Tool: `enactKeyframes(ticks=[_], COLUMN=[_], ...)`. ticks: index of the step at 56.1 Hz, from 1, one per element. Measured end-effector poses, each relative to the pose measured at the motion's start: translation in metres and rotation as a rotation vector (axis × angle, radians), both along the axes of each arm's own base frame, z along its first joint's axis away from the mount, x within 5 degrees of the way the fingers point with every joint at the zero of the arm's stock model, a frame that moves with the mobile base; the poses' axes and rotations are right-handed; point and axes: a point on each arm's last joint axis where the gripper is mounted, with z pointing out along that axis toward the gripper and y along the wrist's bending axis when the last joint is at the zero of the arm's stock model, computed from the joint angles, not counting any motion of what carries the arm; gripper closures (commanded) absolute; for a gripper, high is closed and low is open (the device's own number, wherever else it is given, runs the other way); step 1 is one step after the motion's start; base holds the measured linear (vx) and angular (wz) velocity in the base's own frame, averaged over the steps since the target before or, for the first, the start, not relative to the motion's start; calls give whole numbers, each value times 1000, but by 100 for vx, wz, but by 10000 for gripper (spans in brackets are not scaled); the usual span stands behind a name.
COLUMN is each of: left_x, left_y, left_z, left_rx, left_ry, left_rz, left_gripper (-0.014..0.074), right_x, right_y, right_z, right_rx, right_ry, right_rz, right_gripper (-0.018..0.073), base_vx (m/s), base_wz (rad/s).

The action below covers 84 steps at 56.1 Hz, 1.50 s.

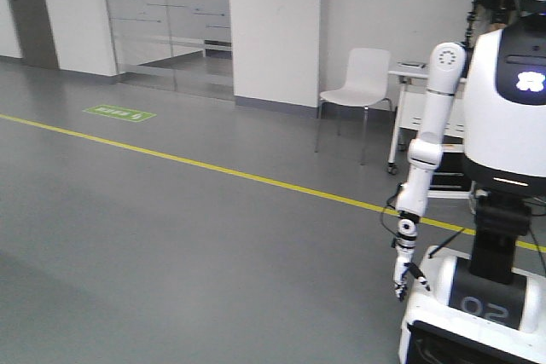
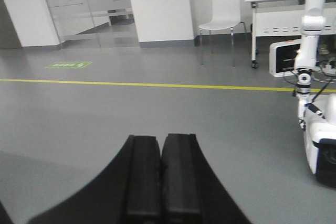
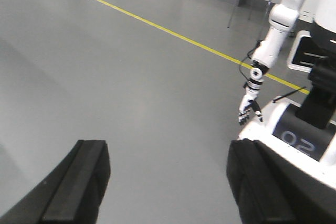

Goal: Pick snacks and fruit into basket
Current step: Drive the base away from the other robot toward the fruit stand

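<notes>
Fingers on the left gripper (image 2: 160, 145) are pressed together, empty; the right gripper (image 3: 168, 153) has them wide apart. No snacks, fruit or basket show anywhere, only floor (image 1: 171, 236), a far chair (image 1: 358, 83) and another robot (image 1: 503, 125) at right, so picking seems wholly undone.

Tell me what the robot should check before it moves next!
1. Left gripper empty: ok. Its jaws are shut together with nothing between them.
2. Right gripper ready to grab: ok. It is wide open and holds nothing.
3. Snacks in sight: not ok. No view shows any.
4. Fruit in sight: not ok. None shows.
5. Basket in sight: not ok. None shows.
6. Room beside the other robot: cannot tell. It stands on the right of the front view with its arm hanging down.
</notes>
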Motion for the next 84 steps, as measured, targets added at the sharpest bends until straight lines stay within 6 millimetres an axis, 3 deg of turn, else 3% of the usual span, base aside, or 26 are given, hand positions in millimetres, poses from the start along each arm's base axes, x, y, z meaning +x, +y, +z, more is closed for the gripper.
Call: enactKeyframes(ticks=[84], left_x=[0], left_y=[0], left_z=[0], left_rx=[0], left_ry=[0], left_rz=[0], left_gripper=[516], right_x=[0], right_y=[0], right_z=[0], right_rx=[0], right_ry=[0], right_rz=[0], right_gripper=[27], base_vx=[14], base_wz=[63])
